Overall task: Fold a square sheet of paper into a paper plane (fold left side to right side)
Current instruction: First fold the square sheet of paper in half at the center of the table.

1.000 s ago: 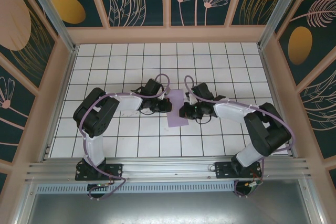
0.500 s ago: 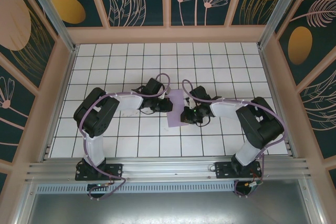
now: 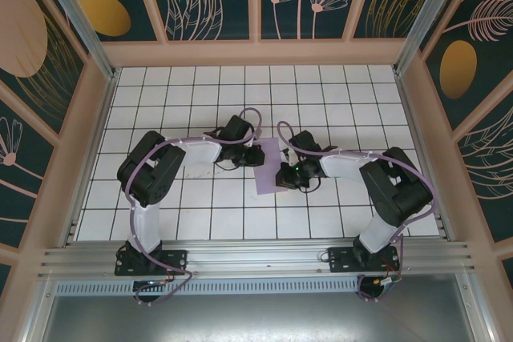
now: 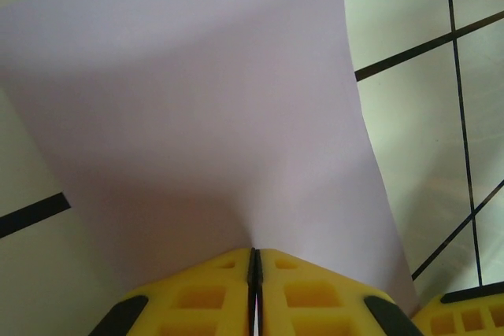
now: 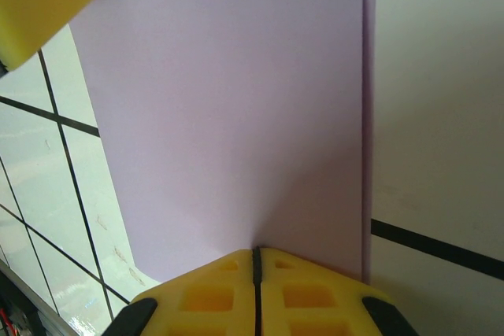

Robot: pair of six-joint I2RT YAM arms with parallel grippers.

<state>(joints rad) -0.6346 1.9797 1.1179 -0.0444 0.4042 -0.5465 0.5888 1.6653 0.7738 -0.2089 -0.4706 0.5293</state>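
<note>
R pincer [image 3: 282,179] slid nearer; it & L pincer [image 3: 256,155] both touch square sheet of paper [image 3: 269,164].

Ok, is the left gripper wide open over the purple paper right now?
No, in the left wrist view the left gripper has its yellow fingers pressed together, with the sheet of paper under their tips.

Plain lavender paper [image 4: 213,131], black-gridded white table [image 4: 417,139]
</note>
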